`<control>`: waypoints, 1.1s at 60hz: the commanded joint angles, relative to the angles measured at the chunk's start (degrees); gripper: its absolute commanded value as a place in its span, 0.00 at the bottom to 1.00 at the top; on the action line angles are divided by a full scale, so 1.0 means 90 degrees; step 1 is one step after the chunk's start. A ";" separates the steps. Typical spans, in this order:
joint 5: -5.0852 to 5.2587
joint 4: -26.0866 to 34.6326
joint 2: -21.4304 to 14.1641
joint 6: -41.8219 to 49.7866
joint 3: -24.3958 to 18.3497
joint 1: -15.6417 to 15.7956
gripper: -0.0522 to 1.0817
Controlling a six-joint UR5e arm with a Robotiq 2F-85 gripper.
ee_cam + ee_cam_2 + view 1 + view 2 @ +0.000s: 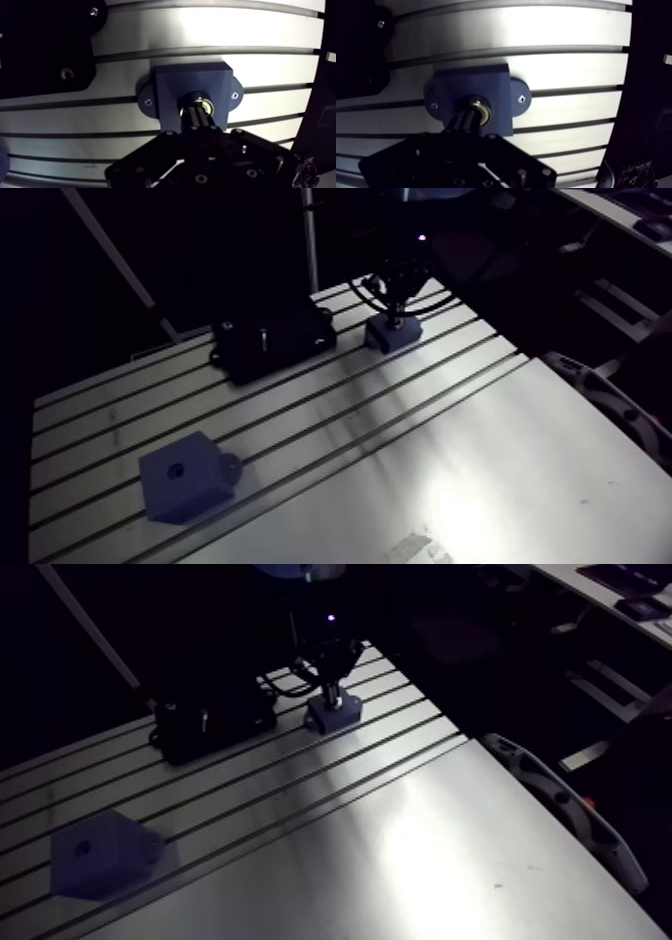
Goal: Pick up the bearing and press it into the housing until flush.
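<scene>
Table (pixel 480 478): slotted, fills the lower part of the arm view.

Black box (pixel 272 338): upper centre-left of that frame, near the housing, not touching it.

Second blue block (pixel 185 478): lower left, well apart, not involved.

Housing (pixel 175 85): directly under my gripper (pixel 197 112), flat on the table.

My fingers (pixel 190 119): drawn together with a hairline between them, pinching nothing I can see. Their tips rest on the bearing (pixel 206 101), which sits in the housing's bore. I cannot tell whether it is flush.

Risks, in my judgement:
- If my tips bear off-centre, a push could cock the bearing and jam it.
- If the housing is not fastened, it could slide along the slots.
</scene>
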 commanded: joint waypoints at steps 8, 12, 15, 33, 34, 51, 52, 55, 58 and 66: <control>0.0000 -0.0010 0.0042 0.0000 0.0001 -0.0001 1.00; 0.0000 -0.0010 0.0044 0.0000 0.0001 -0.0001 1.00; 0.0000 -0.0010 0.0044 0.0000 0.0001 -0.0001 1.00; 0.0000 -0.0020 0.0071 0.0000 0.0001 -0.0001 1.00; 0.0000 -0.0020 0.0073 0.0000 -0.0008 -0.0001 1.00; 0.0000 -0.0020 0.0073 -0.0008 -0.0017 -0.0009 1.00; 0.0000 -0.0020 0.0073 -0.0010 -0.0019 -0.0011 1.00; 0.0000 -0.0020 0.0065 -0.0010 -0.0019 -0.0011 1.00; 0.0000 -0.0020 0.0055 -0.0019 -0.0019 -0.0001 1.00; -0.0001 -0.0020 0.0044 -0.0029 -0.0027 -0.0011 1.00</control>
